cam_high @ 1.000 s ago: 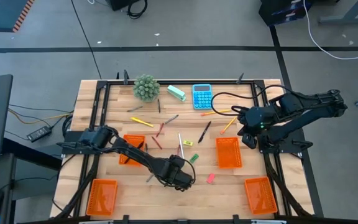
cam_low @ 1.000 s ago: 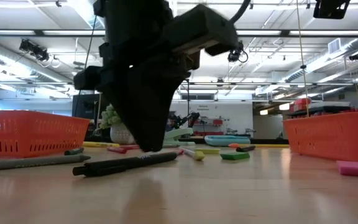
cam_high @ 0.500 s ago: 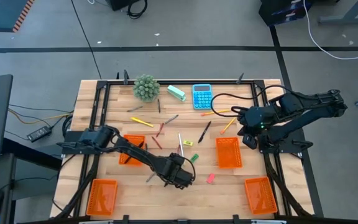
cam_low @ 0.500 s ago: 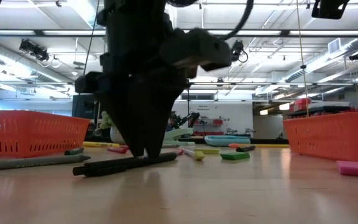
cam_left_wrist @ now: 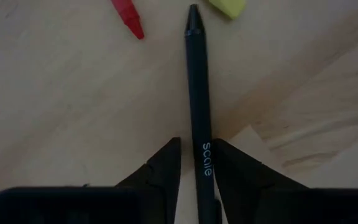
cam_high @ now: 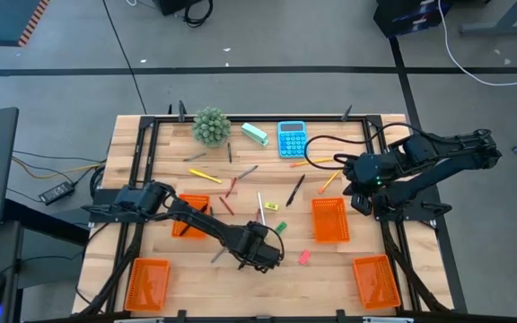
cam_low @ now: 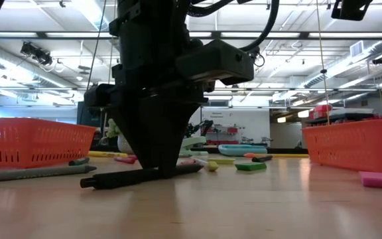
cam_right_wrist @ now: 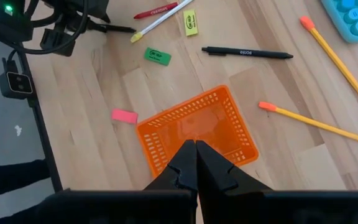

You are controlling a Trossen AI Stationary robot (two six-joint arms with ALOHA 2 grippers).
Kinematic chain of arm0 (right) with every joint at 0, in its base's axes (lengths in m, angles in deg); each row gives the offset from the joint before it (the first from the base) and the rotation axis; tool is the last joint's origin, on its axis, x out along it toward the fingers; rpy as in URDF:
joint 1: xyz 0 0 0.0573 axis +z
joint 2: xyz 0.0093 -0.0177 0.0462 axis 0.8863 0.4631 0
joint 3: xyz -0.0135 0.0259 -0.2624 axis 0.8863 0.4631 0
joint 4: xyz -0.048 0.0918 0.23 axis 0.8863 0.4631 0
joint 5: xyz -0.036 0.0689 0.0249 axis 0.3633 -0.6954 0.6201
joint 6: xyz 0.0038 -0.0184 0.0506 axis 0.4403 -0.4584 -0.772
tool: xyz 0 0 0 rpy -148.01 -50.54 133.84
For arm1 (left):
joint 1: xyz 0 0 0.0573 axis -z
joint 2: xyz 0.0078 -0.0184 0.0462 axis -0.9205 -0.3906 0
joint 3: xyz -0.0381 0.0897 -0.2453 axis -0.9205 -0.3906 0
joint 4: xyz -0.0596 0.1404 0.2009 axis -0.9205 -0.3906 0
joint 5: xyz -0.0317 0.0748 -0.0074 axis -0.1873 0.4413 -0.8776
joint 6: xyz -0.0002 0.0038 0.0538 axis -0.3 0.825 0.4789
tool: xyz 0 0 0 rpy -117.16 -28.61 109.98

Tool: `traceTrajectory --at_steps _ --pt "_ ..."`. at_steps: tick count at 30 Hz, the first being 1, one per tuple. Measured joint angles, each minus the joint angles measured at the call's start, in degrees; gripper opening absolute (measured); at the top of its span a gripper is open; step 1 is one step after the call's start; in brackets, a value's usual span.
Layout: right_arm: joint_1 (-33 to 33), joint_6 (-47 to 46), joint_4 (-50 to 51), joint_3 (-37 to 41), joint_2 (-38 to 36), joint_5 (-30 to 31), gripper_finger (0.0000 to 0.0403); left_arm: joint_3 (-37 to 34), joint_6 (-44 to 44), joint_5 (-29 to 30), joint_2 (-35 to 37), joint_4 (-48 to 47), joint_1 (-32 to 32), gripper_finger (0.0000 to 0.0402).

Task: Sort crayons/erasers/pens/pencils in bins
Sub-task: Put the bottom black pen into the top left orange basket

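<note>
A black pen (cam_left_wrist: 197,106) lies flat on the table near its front middle. My left gripper (cam_high: 257,256) stands over it, pointing down, open, one finger (cam_left_wrist: 166,168) on each side of the pen's barrel, tips at the table (cam_low: 158,171). My right gripper (cam_right_wrist: 194,149) hangs shut, holding nothing, high above an orange bin (cam_right_wrist: 197,134) on the right. Other pens (cam_high: 294,190), yellow pencils (cam_high: 205,176), red crayons (cam_high: 232,187) and small erasers (cam_high: 304,257) lie scattered on the wood. Other orange bins sit left of centre (cam_high: 193,215) and front left (cam_high: 148,281). My left gripper comes at the pen from above, its fingers either side of the barrel (cam_left_wrist: 205,162) by the printed word. A strip of table shows between one finger and the pen. The other finger (cam_left_wrist: 235,171) lies close beside it; I cannot tell whether it touches.
A blue calculator (cam_high: 292,139), a mint block (cam_high: 255,134) and a small potted plant (cam_high: 211,126) stand along the far edge. A grey stick (cam_low: 38,172) lies just left of the pen. Another bin (cam_high: 374,281) sits front right. A black frame borders the table.
My left gripper has sunk from just above the black pen down to the table, its fingertips now at the pen's level. The right arm has kept still.
</note>
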Motion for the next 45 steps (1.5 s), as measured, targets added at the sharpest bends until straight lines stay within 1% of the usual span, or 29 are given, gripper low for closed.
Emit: traceTrajectory --at_steps 8,11,13,19,27,29,33,37,45 --pt "0.00 0.04 -0.01 0.00 0.00 0.00 0.0006 -0.07 0.36 0.04 -0.11 -0.16 0.00 0.0047" --pt "0.00 0.06 -0.02 0.00 0.00 0.00 0.0006 -0.11 0.40 0.09 -0.11 -0.18 0.02 0.0038" --pt "0.00 0.20 -0.02 0.00 0.00 0.00 0.0006 -0.11 0.38 0.07 -0.17 -0.18 -0.03 0.0040" --pt "0.00 0.91 -0.02 0.00 0.00 0.00 0.0006 -0.20 0.13 -0.44 0.31 -0.24 -0.34 0.0063" --pt "0.00 1.07 -0.02 0.00 0.01 0.00 0.0006 -0.46 -0.12 -0.70 1.59 -0.89 -0.64 0.0040" --pt "-0.02 1.08 -0.03 0.00 0.01 0.00 0.0006 -0.50 -0.22 -0.86 1.86 -0.95 -0.81 0.0042" --pt "-0.02 1.08 -0.06 0.00 0.02 -0.02 0.0006 -0.48 -0.22 -1.09 3.37 -2.02 -0.85 0.0062" --pt "-0.01 1.29 -0.07 0.00 0.02 0.00 0.0006 -0.44 -0.18 -1.06 5.24 -4.31 -0.96 0.0067" --pt "-0.02 1.52 -0.08 0.00 0.01 0.00 0.0006 -0.29 -0.08 1.25 9.14 -14.31 -1.14 0.0042"
